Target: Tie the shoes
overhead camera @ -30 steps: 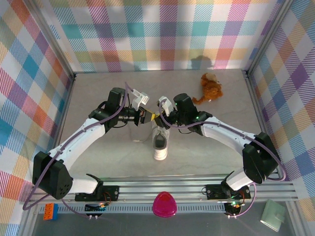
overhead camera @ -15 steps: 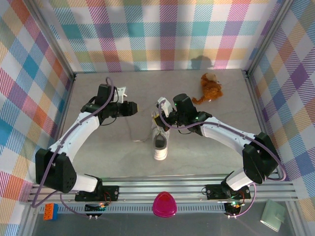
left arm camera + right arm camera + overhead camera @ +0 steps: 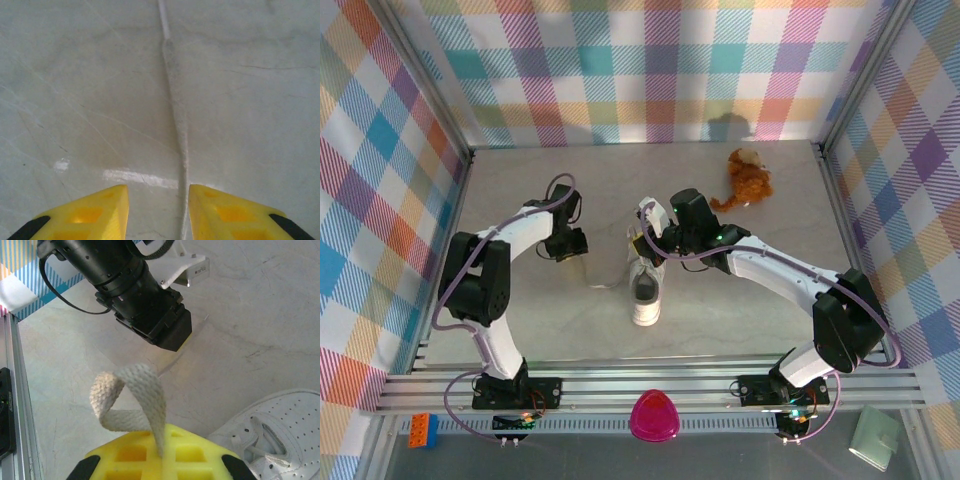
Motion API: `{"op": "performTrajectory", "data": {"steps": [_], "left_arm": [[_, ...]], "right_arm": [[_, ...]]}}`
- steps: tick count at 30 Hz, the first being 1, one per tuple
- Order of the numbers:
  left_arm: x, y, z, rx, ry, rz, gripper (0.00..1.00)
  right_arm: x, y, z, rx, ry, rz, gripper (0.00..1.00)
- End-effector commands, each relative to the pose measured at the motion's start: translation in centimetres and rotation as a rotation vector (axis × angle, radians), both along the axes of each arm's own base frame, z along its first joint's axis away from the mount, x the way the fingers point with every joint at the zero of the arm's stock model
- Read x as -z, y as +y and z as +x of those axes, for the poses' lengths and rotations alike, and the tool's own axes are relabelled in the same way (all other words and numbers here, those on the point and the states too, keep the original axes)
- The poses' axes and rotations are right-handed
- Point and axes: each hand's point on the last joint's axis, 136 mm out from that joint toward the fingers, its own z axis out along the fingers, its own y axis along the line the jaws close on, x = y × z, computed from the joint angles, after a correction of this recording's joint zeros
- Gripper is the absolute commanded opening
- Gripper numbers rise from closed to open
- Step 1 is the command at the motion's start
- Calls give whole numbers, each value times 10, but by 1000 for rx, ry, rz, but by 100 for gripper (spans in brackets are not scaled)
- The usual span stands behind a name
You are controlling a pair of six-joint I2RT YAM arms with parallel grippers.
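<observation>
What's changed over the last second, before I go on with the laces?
The left tool pulled away leftward from the sneaker and now points down at the table, jaws apart astride a lace lying loose on it; it grips nothing. The right tool stayed at the shoe's top, shut on a lace loop. Sneaker and plush toy did not move.

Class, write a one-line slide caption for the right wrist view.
Right gripper pinches a looped white lace, sneaker at lower right.
</observation>
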Motion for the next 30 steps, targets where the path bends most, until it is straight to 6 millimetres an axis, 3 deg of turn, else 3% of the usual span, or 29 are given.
{"op": "performTrajectory", "data": {"steps": [1,7,11,13,17,23,27,30], "left_arm": [[9,-5,3,7,5,25,37],[29,-18,3,45,25,34,38],[35,-17,0,66,51,54,26],[32,-15,-1,72,51,61,20],[13,-13,1,79,14,72,20],[-21,-11,6,71,-59,70,29],[-20,-20,6,84,-62,43,32],[-9,-23,4,94,-38,51,33]], "right_arm": [[-6,8,-2,-34,-12,3,0],[-5,10,-2,-37,-4,3,0],[-5,11,-1,-33,1,2,0],[-5,11,-2,-34,2,1,0],[-6,11,-2,-29,2,-1,0],[-5,10,-3,-28,5,-3,0],[-4,11,-4,-29,5,-3,0],[-5,12,-5,-30,5,-2,0]]}}
